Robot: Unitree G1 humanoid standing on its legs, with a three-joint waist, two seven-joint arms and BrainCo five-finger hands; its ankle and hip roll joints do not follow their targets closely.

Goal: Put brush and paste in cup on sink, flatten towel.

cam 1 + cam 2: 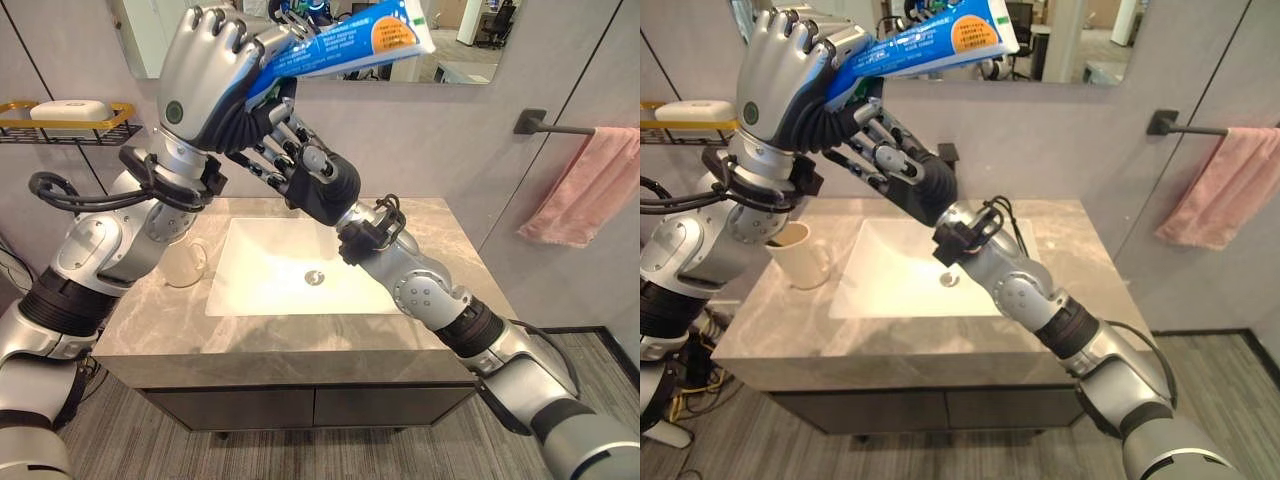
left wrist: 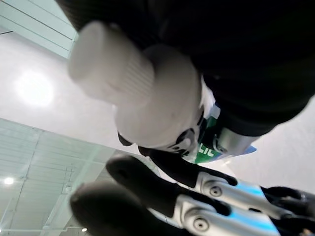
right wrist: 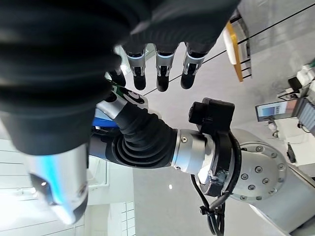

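Note:
My left hand (image 1: 205,75) is raised high in front of the mirror, shut on a blue toothpaste tube (image 1: 360,40). The tube's flat end points right and its white cap (image 2: 133,93) sticks out below the palm. My right hand (image 1: 315,185) reaches up from the right with straight fingers (image 3: 157,73), open, just under the left hand's dark wrist cover. I cannot tell whether it touches the tube. A cream cup (image 1: 800,255) stands on the counter left of the sink basin (image 1: 290,265). A pink towel (image 1: 590,185) hangs bunched on a wall bar at the right.
A grey stone counter (image 1: 440,250) surrounds the white basin, with a cabinet beneath. A gold wall shelf (image 1: 70,120) holding a white soap dish hangs at the left. The mirror (image 1: 460,40) runs along the back wall.

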